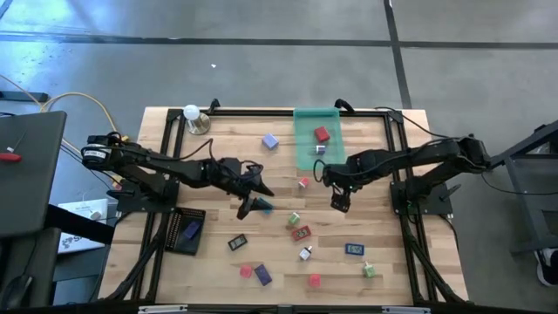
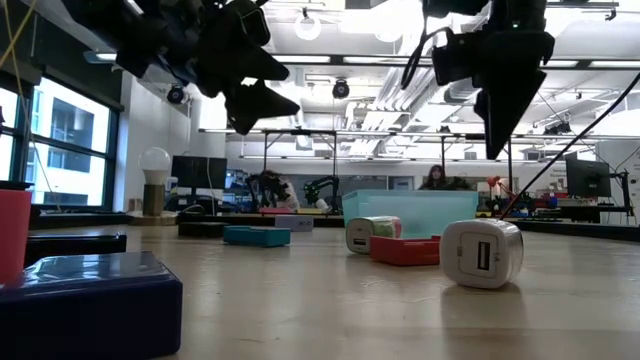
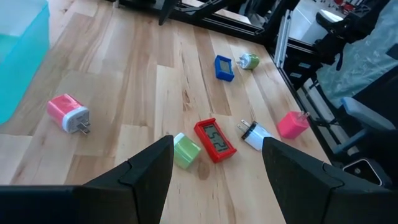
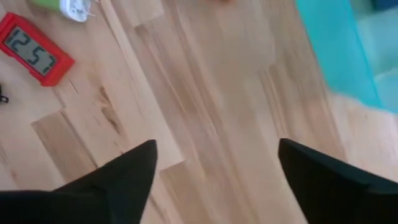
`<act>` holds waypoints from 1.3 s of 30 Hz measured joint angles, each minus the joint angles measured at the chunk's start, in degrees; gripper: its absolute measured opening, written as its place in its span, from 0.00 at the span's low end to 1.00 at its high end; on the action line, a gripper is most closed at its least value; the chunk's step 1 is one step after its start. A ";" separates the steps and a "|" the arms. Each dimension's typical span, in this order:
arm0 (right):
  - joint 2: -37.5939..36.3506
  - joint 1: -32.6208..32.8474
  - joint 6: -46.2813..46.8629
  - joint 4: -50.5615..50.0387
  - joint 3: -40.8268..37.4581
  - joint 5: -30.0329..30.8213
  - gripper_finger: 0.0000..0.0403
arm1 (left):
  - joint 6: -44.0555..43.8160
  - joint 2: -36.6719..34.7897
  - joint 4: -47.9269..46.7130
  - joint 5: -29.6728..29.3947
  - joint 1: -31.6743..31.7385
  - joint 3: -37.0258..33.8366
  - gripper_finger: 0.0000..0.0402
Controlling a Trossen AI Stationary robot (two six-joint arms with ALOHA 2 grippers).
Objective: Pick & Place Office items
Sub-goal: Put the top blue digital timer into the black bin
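Both grippers hang empty over the table, jaws apart, office items scattered below.

Taking the green tray (image 1: pixel 307 150) as landmark: the right gripper (image 1: pixel 339 202) hovers just off its near edge, the left gripper (image 1: pixel 251 206) farther out. The red clock (image 3: pixel 214 139) lies beyond both, beside a green plug block (image 3: pixel 186 151). It looks light, rigid, flat and smooth; pinching across its narrow sides seems safest.

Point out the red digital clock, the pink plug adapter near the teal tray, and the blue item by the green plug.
red digital clock (image 3: pixel 214 139), left wrist view, on its grey display.
pink plug adapter (image 3: pixel 65 112), left wrist view, on its pink body.
blue item (image 3: pixel 223 68), left wrist view, on its top face.
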 joint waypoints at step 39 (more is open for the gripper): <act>8.98 39.57 20.57 4.93 0.07 5.54 0.79 | 0.94 0.00 1.11 -0.01 -1.44 -0.01 0.60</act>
